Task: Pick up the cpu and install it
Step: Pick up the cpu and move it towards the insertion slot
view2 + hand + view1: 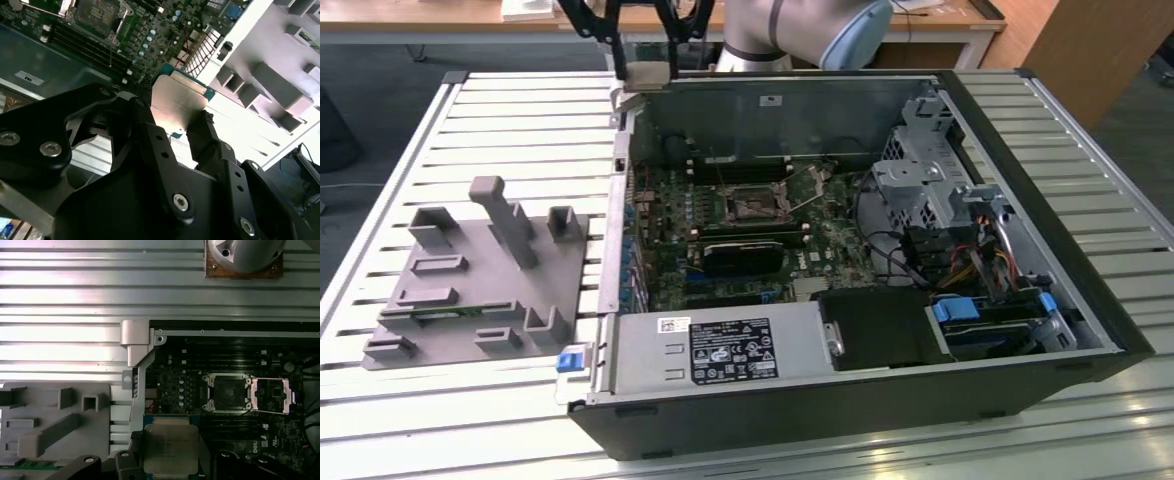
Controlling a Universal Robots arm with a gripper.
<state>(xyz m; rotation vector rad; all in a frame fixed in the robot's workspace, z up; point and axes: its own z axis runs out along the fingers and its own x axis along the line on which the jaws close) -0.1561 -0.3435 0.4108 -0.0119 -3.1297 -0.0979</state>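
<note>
Currently, the black two-fingered gripper (647, 62) sits at the top edge of the exterior view, somewhat toward the exterior view's left of centre. It is by the upper-left corner, as framed, of the open black desktop computer case (854, 420). Its fingers (150, 135) are clamped on the small flat square cpu with the silver-grey metal top (177, 100). The chip is pinched at two opposite edges and held up in the air, off the board.

In the first wrist view, the black square socket with its metal frame (227, 392) on the green motherboard (175, 385) lies bare. Its hinged metal cover plate (270, 395) is flipped open just beside it. In the exterior view that socket lies near the middle of the frame, well apart from the held chip.

The large grey plastic tray with upright pegs (480, 280) rests on the slatted silver metal table (520, 110) in the left half of the exterior view, just beside the case.
</note>
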